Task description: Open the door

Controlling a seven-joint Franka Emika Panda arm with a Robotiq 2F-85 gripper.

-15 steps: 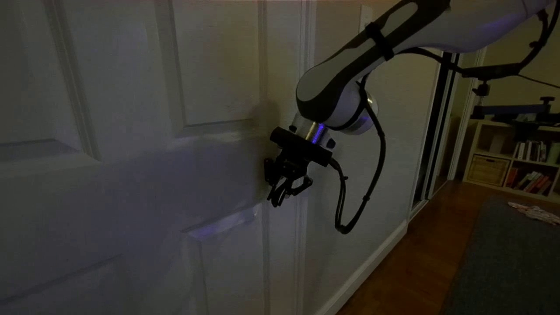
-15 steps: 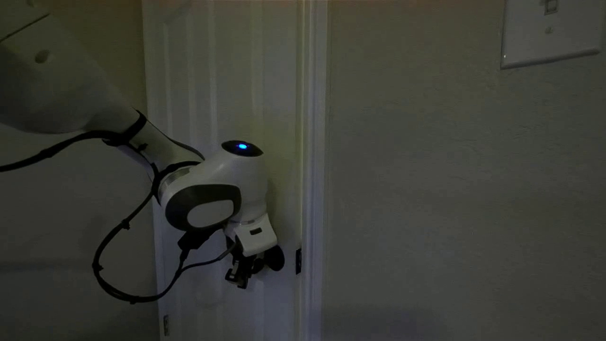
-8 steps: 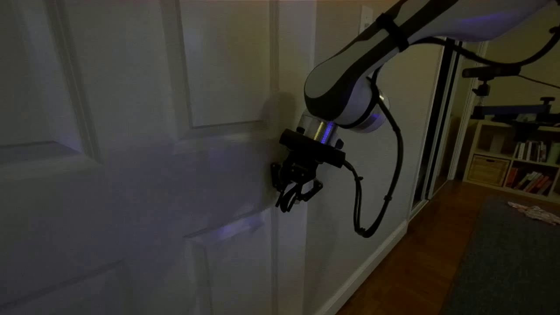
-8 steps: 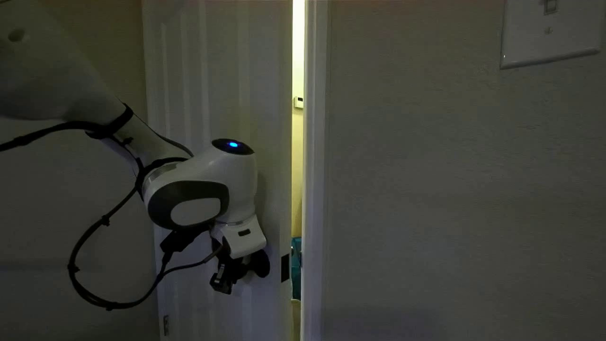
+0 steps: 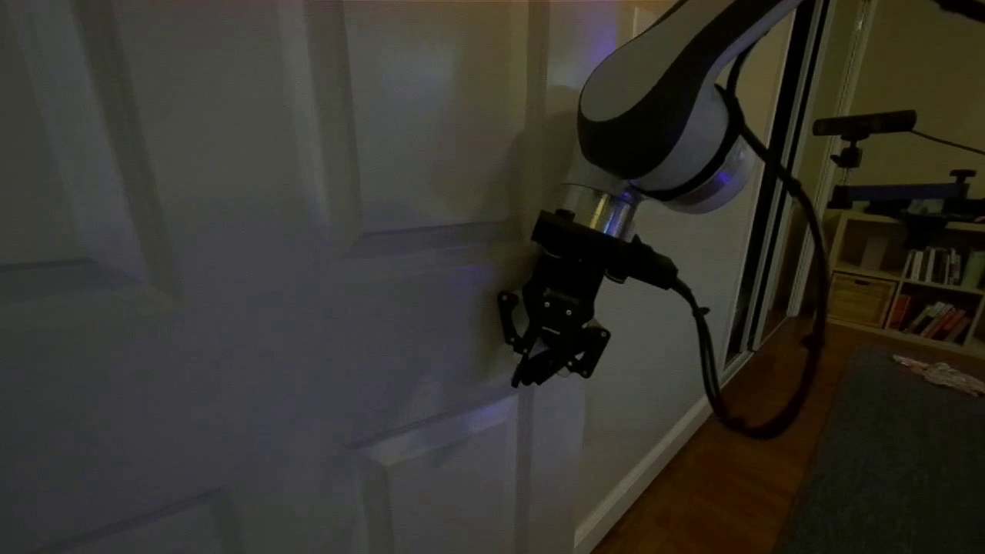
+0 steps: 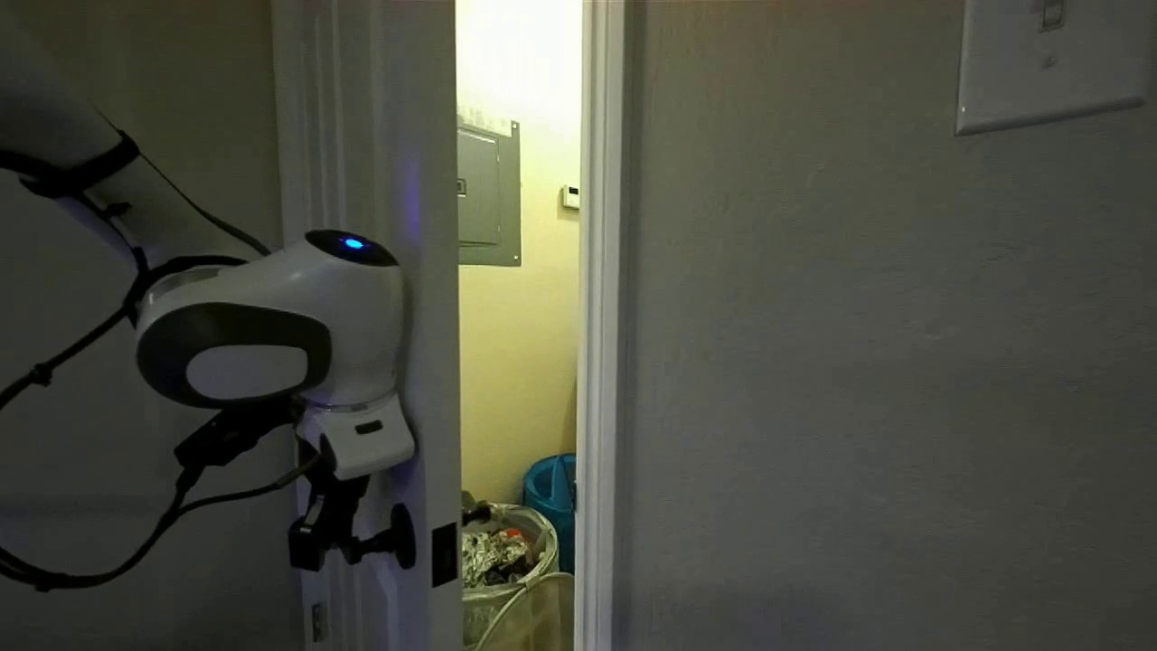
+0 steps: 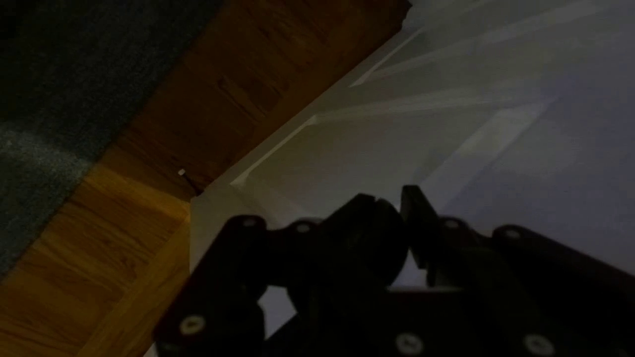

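Dim room (image 6: pixel 868 362): one gripper (image 5: pixel 532 371), one door (image 5: pixel 292 308) (ajar)

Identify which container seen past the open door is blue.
The rear container, partly hidden by the door frame. The lined container in front of it, holding silvery crumpled stuff, is pale, as is the curved thing below.

The black claw (image 5: pixel 531 374) (its grip too dark to read) points down beside the white panelled door (image 5: pixel 269 331).

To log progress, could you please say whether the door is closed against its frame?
No, an exterior view shows a lit gap between the door and the white frame.
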